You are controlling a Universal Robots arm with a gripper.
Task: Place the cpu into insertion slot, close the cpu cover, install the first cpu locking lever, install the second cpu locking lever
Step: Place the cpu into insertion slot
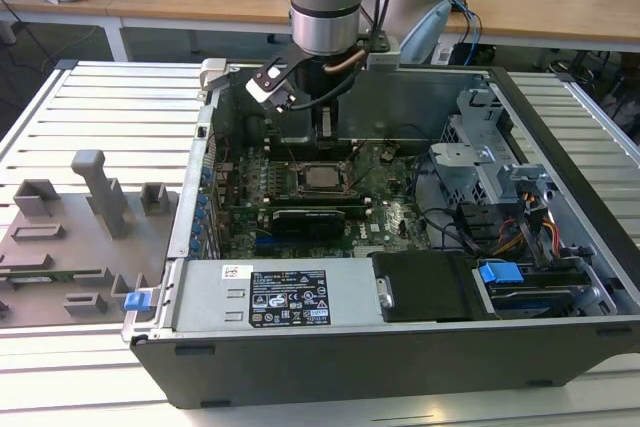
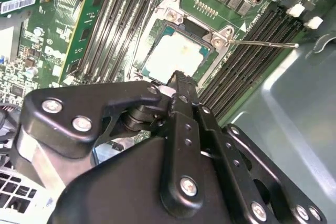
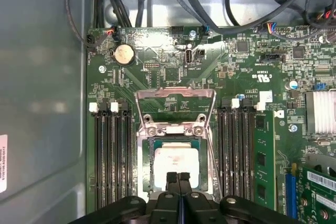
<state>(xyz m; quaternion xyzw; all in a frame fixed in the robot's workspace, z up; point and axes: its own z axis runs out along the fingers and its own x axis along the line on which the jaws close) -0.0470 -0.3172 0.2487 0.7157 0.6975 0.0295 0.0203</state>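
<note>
One black gripper, fingers pressed together, hovers above the flat silvery square cpu; probably light, fragile, best edge-held.

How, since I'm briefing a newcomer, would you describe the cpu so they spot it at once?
On the green motherboard, look between the two banks of long black memory slots. The cpu is the pale silvery square lying flat there; unlike the open cpu cover beside it, it is solid, with no cut-out.
</note>
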